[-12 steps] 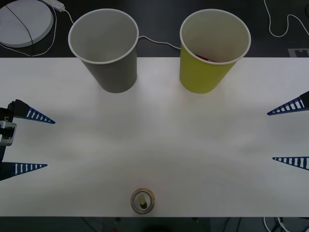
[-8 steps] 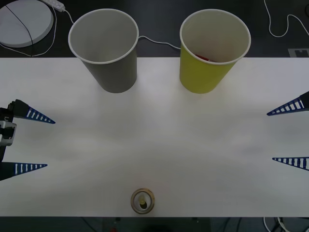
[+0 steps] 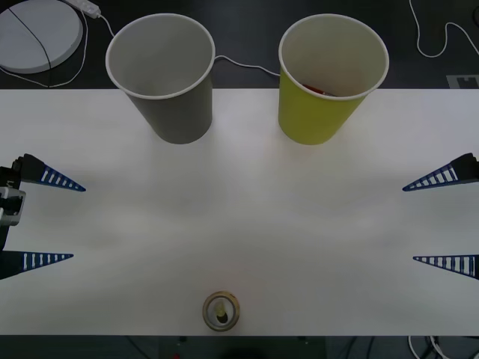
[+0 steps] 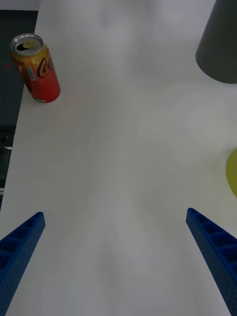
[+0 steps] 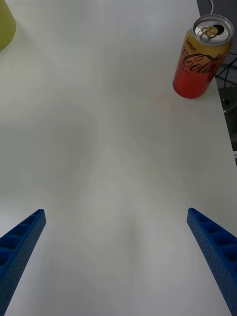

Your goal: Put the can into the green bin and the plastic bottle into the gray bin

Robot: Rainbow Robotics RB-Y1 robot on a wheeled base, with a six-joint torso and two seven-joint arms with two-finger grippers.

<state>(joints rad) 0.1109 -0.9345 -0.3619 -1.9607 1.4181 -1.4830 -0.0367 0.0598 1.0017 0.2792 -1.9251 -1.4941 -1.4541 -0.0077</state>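
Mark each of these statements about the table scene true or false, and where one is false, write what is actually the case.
1. The can stands upright near the table's front edge. True.
2. The gray bin is to the right of the green bin in the front view. False: the gray bin is on the left, the green bin on the right.
3. The right gripper is shut on the can. False: it is open at the table's right side, far from the can.
4. The left gripper is open and holds nothing. True.
5. The can lies inside the gray bin. False: it stands on the table, outside both bins.
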